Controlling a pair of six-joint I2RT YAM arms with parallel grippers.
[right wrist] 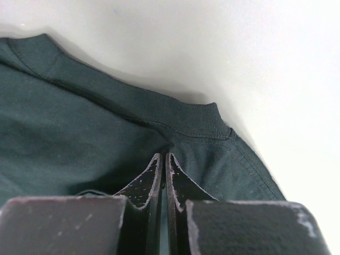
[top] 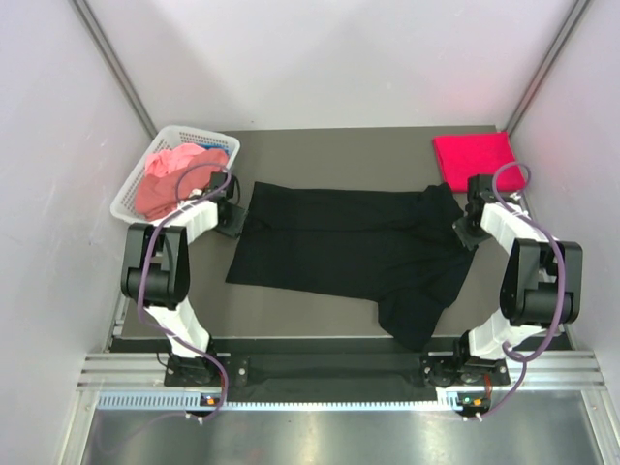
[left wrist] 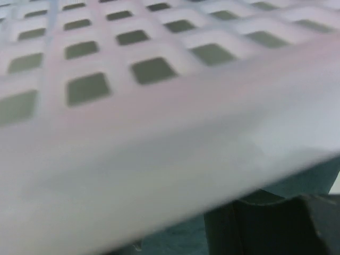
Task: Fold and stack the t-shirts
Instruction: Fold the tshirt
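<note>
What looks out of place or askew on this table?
The black shirt lies crooked on the table: its right side is bunched, and one flap trails toward the near edge. The folded red shirt sits tidy.

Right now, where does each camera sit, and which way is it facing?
Top external: above and behind the bases, looking down at the black t-shirt, basket, both arms.
Left wrist: hard against the basket's lattice, blurred; a dark corner, likely the left hand.
Right wrist: along the shut right hand pinching the black t-shirt's edge.
Shared: top and right wrist both show the black t-shirt.
</note>
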